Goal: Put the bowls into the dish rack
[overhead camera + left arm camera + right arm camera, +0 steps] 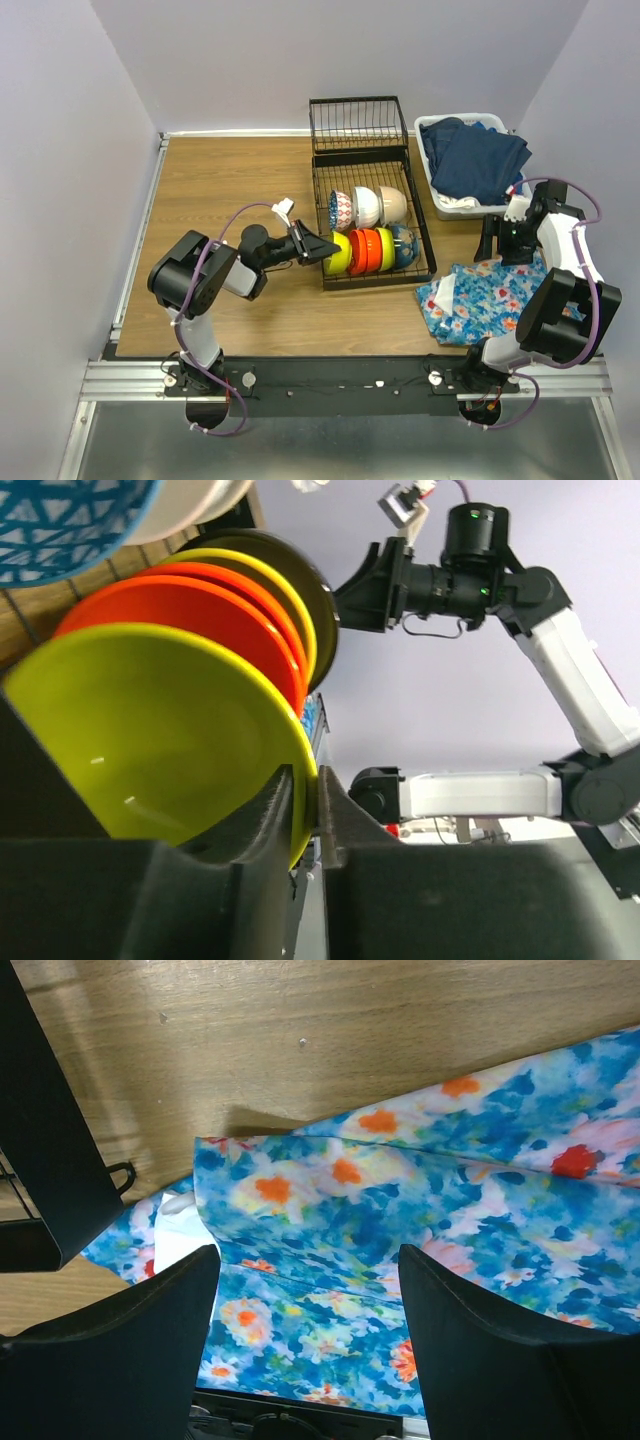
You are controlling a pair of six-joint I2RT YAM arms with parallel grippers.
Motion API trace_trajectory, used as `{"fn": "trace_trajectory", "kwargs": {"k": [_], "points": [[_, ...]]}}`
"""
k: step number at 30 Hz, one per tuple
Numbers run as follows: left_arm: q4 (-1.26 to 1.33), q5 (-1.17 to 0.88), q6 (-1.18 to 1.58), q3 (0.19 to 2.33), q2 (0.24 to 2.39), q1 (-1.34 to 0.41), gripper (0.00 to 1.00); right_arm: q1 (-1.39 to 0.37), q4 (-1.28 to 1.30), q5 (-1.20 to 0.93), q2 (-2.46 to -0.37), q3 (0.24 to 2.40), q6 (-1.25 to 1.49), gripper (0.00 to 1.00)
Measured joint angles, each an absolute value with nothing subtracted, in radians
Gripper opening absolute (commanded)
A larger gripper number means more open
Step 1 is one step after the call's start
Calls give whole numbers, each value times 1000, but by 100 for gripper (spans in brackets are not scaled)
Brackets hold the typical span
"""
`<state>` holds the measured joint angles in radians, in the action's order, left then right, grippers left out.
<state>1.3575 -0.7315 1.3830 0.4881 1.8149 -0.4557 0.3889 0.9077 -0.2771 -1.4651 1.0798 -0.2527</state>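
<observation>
Straddling the rim of the lime green bowl (160,740) with the left jaws, at the near-left end of the dish rack (372,284).

The left jaws stand narrow, one finger on each side of the rim; I cannot tell whether they pinch it. The bowl stands on edge against two orange bowls (362,250). It looks stiff, light and glossy, so probably slippery, and the thin rim is the natural hold. The left arm is folded at the elbow, its forearm reaching level across the surface (230,180). The right jaws gape wide and hold nothing, aimed down at a floral cloth (400,1190).
</observation>
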Motion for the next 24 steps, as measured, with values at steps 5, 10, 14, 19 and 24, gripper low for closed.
{"fn": "trace_trajectory", "kwargs": {"k": [5,10,14,19,24], "points": [[1279,-726,1352,500,1815,-455,37,389,908,-277,-1465,1079,-250,80],[1195,-727,1312,511,1805,-440,42,389,907,-277,-1464,1080,-244,80],[1082,-737,1250,513,1734,-413,47,389,909,-278,-1464,1080,-240,80],[821,-772,1070,572,1591,-377,53,389,913,-278,-1464,1106,-236,80],[418,-818,748,674,1506,-320,55,389,912,-284,-1464,1148,-236,80]]}}
